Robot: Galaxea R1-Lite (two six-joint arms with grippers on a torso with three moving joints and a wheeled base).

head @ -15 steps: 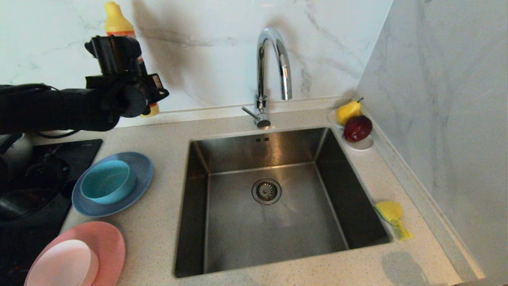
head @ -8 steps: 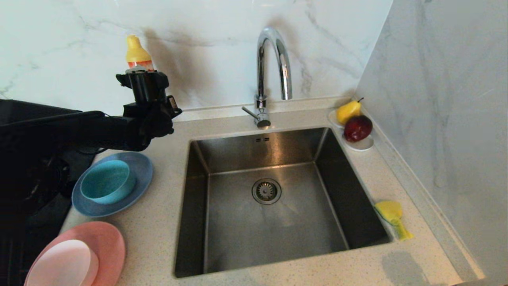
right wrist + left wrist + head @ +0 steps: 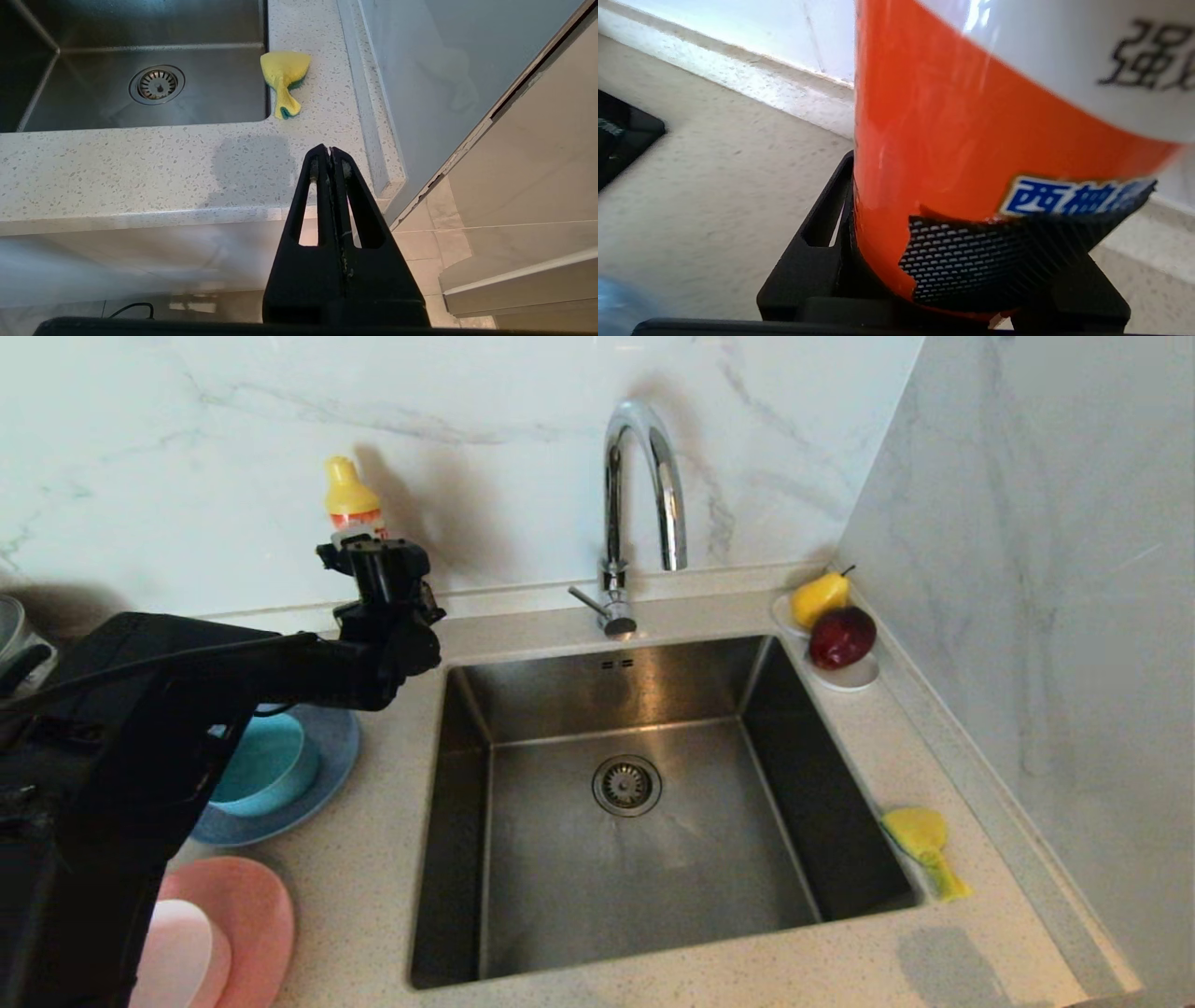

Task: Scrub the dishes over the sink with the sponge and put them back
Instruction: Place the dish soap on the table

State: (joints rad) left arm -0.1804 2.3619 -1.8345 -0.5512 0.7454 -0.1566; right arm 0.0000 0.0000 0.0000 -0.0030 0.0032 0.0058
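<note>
So the left gripper has its jaws clamped around the lower body of the orange detergent bottle, holding it upright above the back of the table, just off the sink's far left corner. I'd call this the soap step, before any scrubbing happens.

None of the actual dishes are touched: the teal bowl sits on the blue plate left of the sink, and the pale bowl sits on the pink plate nearer the front, both partly behind the arm. The sponge lies on the table at the sink's right rim, well apart from the bottle.

The right gripper hangs off the table's front edge with its jaws shut on nothing.

My guess for next: the bottle goes down onto the back of the table and the left gripper lets it go, and the right arm has to go get that sponge.
</note>
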